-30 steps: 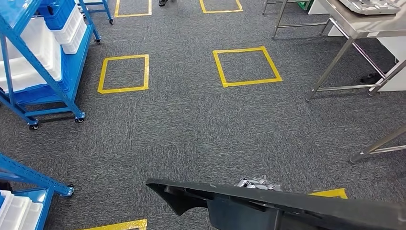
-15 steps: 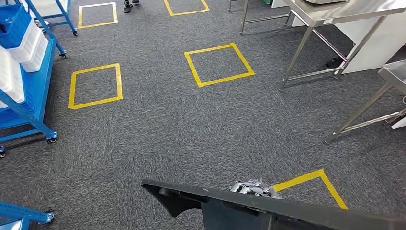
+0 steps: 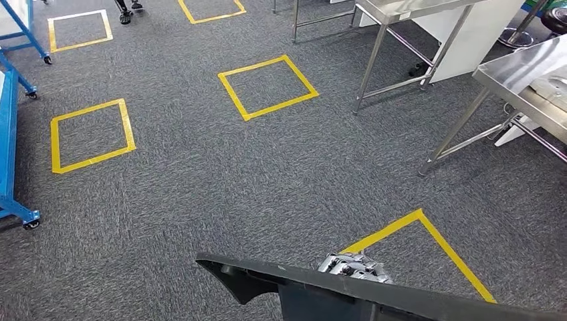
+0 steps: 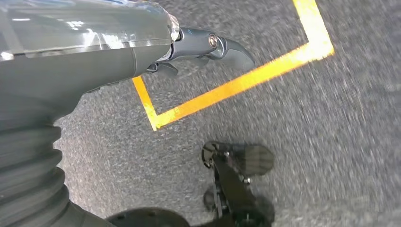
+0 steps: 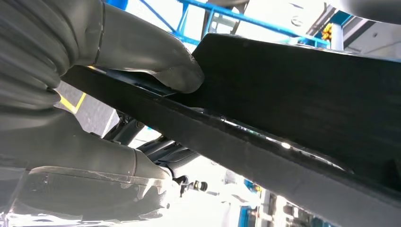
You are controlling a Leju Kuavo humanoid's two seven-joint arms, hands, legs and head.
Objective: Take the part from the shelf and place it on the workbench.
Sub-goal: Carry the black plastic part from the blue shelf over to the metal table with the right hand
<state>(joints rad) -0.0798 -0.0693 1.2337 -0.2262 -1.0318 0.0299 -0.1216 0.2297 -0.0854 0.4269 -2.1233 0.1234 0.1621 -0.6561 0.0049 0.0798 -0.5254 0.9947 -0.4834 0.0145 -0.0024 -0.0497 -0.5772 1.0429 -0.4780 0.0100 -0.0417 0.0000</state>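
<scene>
- Part (image 5: 302, 94): your right hand (image 5: 142, 66) clamps this flat, matte-black moulded panel, thumb pressed on top.
- Left hand (image 4: 208, 45): fingers curled, empty, over grey carpet (image 3: 267, 174).
- Steel bench (image 3: 528, 73) stands ahead-right.

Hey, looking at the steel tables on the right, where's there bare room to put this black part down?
The near steel table shows a bare strip along its front edge and left corner; white items crowd the top farther right. The far steel table shows a bare front edge. The right hand grips the black part.
</scene>
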